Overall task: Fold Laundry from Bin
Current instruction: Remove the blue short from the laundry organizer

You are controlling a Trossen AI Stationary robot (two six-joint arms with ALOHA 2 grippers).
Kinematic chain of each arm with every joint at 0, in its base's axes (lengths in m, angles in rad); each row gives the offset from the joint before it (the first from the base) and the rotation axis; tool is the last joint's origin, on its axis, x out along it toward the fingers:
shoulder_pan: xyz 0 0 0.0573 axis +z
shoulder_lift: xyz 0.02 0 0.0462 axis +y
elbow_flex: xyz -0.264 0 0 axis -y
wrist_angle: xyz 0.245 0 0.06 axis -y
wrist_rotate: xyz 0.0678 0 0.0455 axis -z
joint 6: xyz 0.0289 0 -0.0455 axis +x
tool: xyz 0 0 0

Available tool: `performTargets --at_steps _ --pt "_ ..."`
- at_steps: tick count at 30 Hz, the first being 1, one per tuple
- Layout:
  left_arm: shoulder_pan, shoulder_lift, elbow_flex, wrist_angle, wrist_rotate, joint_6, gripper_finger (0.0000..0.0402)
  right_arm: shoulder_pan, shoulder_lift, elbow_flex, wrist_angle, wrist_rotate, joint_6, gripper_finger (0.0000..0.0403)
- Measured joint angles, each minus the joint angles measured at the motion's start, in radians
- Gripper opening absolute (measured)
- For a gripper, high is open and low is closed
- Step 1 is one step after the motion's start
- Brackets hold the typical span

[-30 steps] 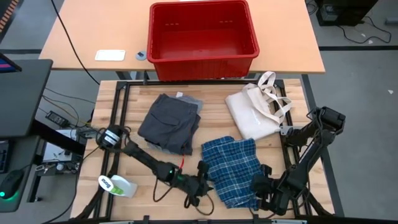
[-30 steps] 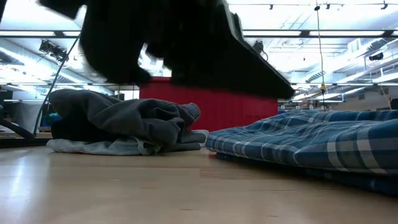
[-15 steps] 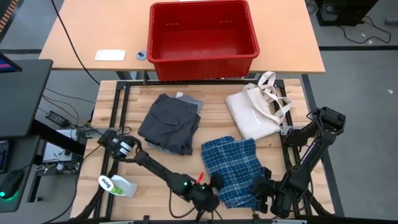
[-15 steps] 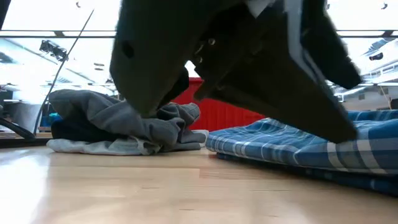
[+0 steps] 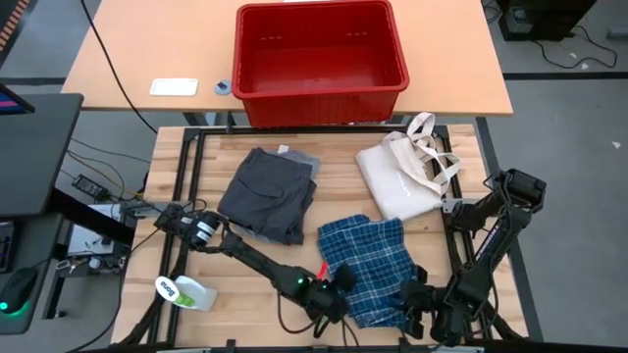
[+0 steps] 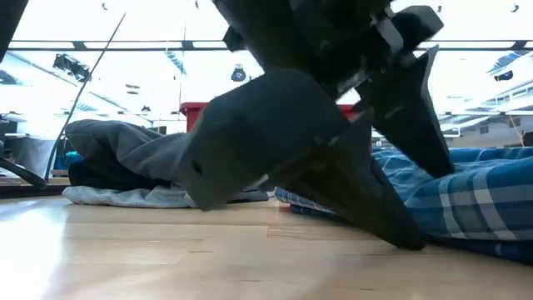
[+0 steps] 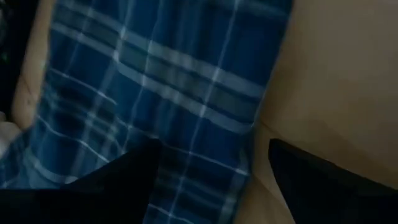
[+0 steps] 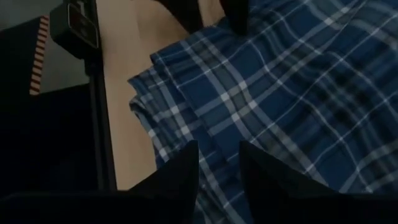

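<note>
The plaid shirt [image 5: 368,267] lies folded on the bench toward its front edge, right of the middle. The left gripper [image 5: 340,290] is low at the shirt's front left corner, its two fingers [image 7: 124,186] spread wide, one over the plaid and one over bare wood, holding nothing. The right gripper [image 5: 410,299] sits at the shirt's front right corner near the bench's front edge; its fingers [image 8: 180,177] stand a narrow gap apart well above the cloth, holding nothing.

Behind the shirt, left of the middle, a grey and black pile of clothes [image 5: 267,193] lies folded. A cream tote [image 5: 402,176] rests toward the back right corner. The red bin [image 5: 321,61] stands on the separate table beyond the bench's back edge. A white bottle [image 5: 183,291] lies near the front left corner.
</note>
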Motion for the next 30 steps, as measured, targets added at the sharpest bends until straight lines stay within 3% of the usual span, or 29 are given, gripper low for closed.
performTargets --at_steps 4,8,23,26,30 --pt "0.0 -0.003 0.001 0.046 0.063 -0.002 0.0311 0.0 0.0 0.0 0.003 0.03 -0.009 0.0123" --pt "-0.003 -0.002 0.0 0.071 0.016 0.002 0.0311 0.0 0.0 0.0 0.008 0.037 -0.016 0.0123" --pt "0.059 0.05 0.004 0.108 0.085 0.009 0.0304 0.0 0.005 0.001 0.056 0.043 -0.043 0.0123" --pt "0.069 0.052 0.003 0.113 0.119 -0.021 0.0268 0.0 0.005 0.001 0.065 0.047 -0.049 0.0123" --pt "0.073 0.055 0.002 0.102 0.154 -0.074 0.0157 0.0 0.006 0.026 0.076 0.049 -0.069 0.0122"
